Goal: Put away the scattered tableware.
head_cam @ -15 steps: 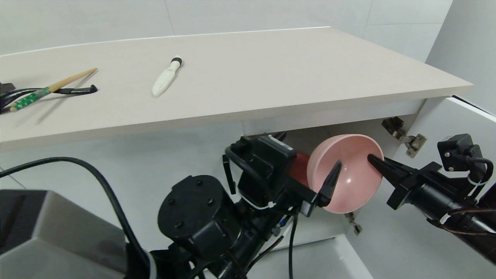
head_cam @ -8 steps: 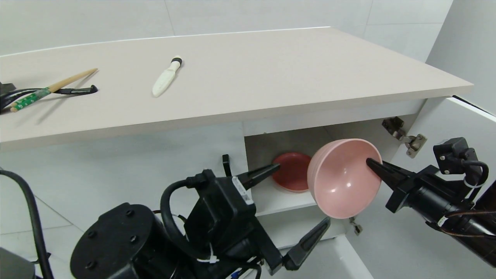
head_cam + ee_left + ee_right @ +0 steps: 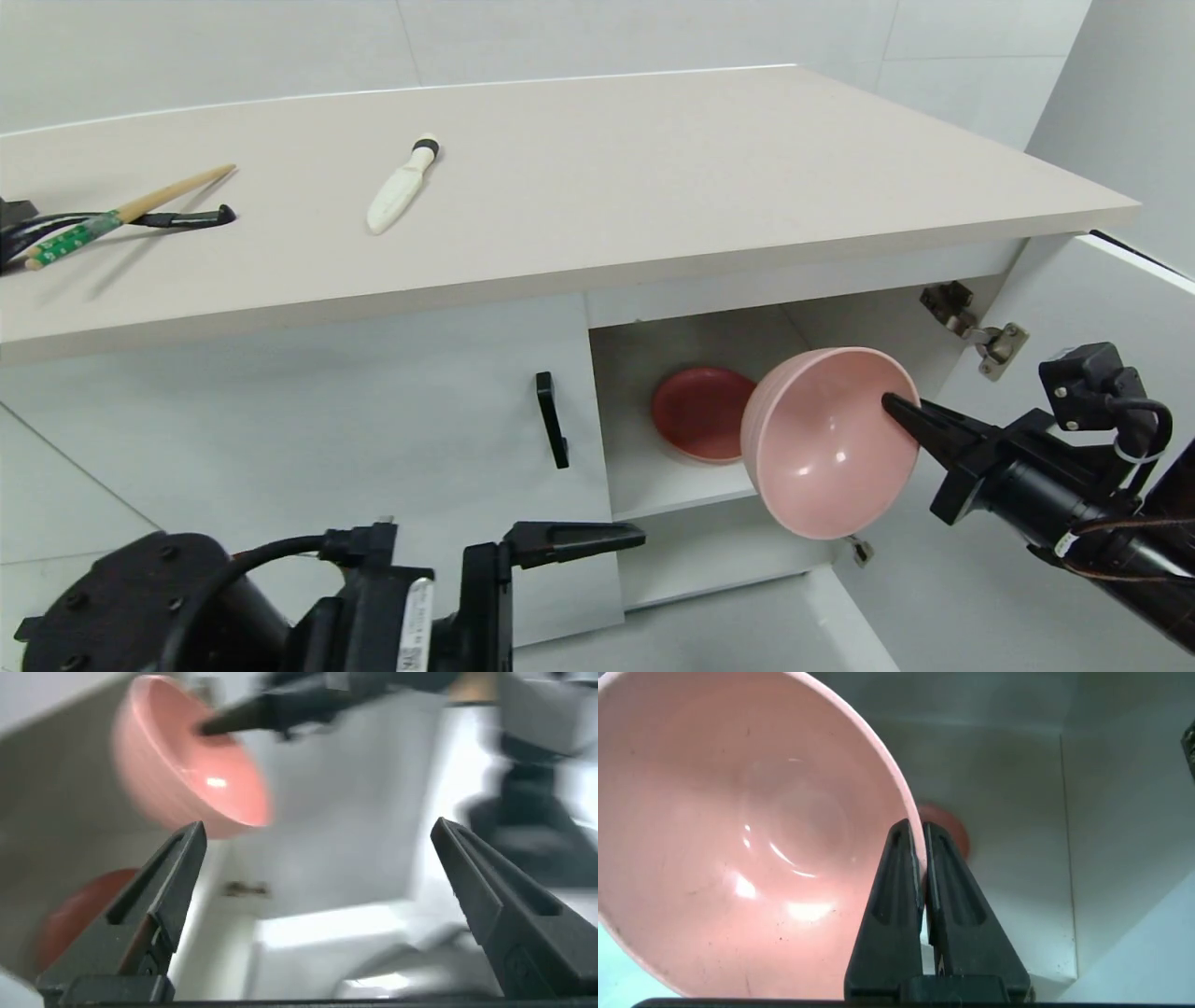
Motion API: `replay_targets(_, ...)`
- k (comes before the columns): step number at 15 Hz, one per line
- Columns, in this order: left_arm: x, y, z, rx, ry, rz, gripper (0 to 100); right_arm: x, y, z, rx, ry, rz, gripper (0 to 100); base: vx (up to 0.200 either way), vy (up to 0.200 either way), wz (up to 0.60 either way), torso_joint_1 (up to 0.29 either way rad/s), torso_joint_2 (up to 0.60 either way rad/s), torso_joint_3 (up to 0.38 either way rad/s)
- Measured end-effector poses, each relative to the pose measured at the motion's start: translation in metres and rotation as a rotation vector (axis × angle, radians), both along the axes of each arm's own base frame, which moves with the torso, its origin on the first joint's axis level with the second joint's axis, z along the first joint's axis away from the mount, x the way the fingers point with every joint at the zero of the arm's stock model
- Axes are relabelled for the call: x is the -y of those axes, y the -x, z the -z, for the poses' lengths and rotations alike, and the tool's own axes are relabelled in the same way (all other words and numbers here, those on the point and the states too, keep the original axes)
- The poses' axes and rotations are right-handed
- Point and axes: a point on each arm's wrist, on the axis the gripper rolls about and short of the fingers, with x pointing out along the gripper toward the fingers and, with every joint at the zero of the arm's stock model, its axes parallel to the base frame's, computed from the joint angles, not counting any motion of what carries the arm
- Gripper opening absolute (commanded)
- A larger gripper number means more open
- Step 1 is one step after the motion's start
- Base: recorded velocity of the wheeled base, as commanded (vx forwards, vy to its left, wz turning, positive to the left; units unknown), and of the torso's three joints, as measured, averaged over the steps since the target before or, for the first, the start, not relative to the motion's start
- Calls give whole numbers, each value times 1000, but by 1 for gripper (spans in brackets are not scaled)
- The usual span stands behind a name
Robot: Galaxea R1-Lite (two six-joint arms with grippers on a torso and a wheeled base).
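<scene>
A pink bowl (image 3: 826,443) hangs tilted in front of the open cabinet, its opening facing me. My right gripper (image 3: 892,403) is shut on the bowl's rim, one finger inside and one outside, as the right wrist view shows (image 3: 920,845). A red plate (image 3: 700,411) lies on the cabinet shelf (image 3: 681,481) behind the bowl. My left gripper (image 3: 318,831) is open and holds nothing, low and to the left of the bowl; one of its fingers (image 3: 579,539) points toward the cabinet. The left wrist view shows the pink bowl (image 3: 187,765) and the red plate (image 3: 84,919) farther off.
On the countertop (image 3: 653,177) lie a white-handled utensil (image 3: 401,187) and chopsticks (image 3: 131,210) beside a black item (image 3: 191,219). The cabinet's right door (image 3: 1074,308) stands open; the left door has a black handle (image 3: 551,420).
My left arm has drawn back down and to the left, away from the bowl, uncovering the red plate. The bowl in my right gripper has dropped slightly.
</scene>
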Motion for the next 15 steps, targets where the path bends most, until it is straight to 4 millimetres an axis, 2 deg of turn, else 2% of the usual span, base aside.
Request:
replay_targets(3,-25,14,-2,8,2,-16,100,3,8,9,-58,-3,-1,0,0,0,0,0,0,0)
replay_targets(5,-37,24,-10,42,32,-35,100,6,15,14,-139,-93,-4,0,0,0,0,0,0,0)
replay_targets(9,-65,39,-28,105,93,-182,100,10,17,17,-175,-131,24,0,0,0,0,0,0,0)
replay_targets(15,-112,90,-14,-38,-26,-409,100,9,12,28,-226,-114,36,0,0,0,0,0,0,0)
